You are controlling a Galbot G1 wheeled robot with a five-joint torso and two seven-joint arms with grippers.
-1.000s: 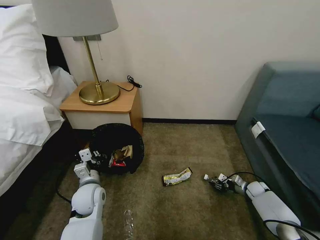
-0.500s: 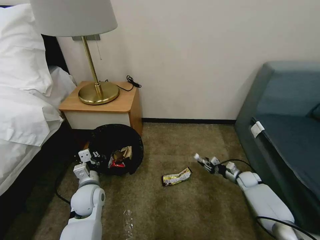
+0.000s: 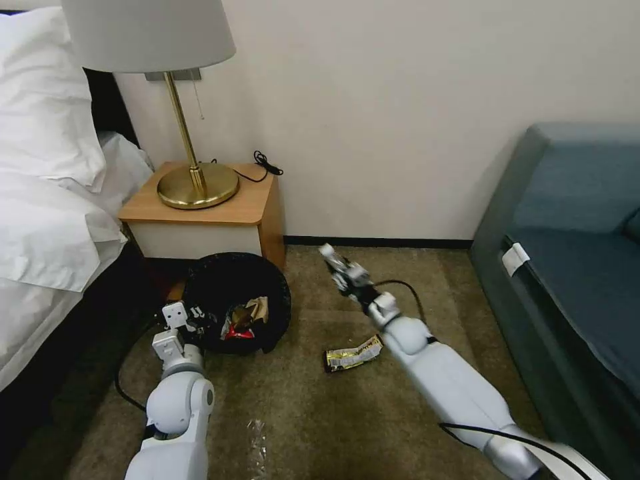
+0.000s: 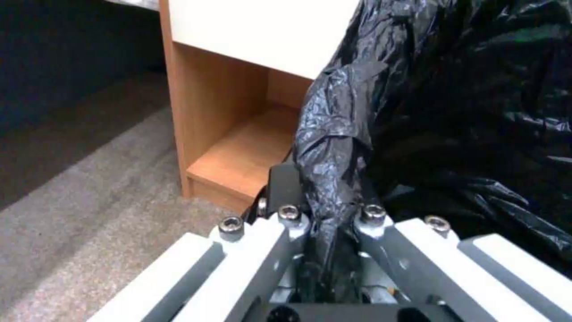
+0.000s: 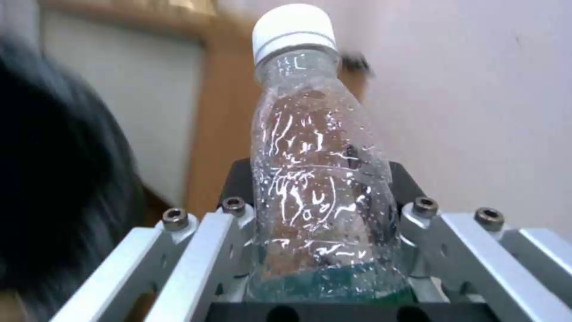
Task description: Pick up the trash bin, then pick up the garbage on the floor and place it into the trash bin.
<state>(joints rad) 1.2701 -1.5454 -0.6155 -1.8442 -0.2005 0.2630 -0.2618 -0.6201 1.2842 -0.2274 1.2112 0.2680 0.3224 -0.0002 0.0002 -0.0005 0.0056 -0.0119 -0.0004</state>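
Note:
The trash bin (image 3: pixel 213 287), lined with a crinkly black bag (image 4: pixel 453 98), is held up off the carpet in front of the nightstand. My left gripper (image 3: pixel 194 319) (image 4: pixel 330 214) is shut on the folded bag at the bin's near rim. A tan paper bag (image 3: pixel 257 307) and a red-and-white wrapper (image 3: pixel 236 331) lie inside. My right gripper (image 3: pixel 345 272) (image 5: pixel 321 255) is shut on a clear bottle (image 3: pixel 331 257) (image 5: pixel 316 170) with a white cap, held in the air just right of the bin. A dark wrapper with yellow print (image 3: pixel 354 354) lies on the floor under that arm.
The wooden nightstand (image 3: pixel 207 213) with a brass lamp (image 3: pixel 197 183) stands right behind the bin. A bed (image 3: pixel 47 220) runs along the left and a blue sofa (image 3: pixel 573 267) along the right. A clear plastic piece (image 3: pixel 257 445) lies on the carpet by my left arm.
My right gripper lifted the bottle off the carpet near the sofa and swung it up and left, close to the bin. The left gripper kept its hold on the rim.

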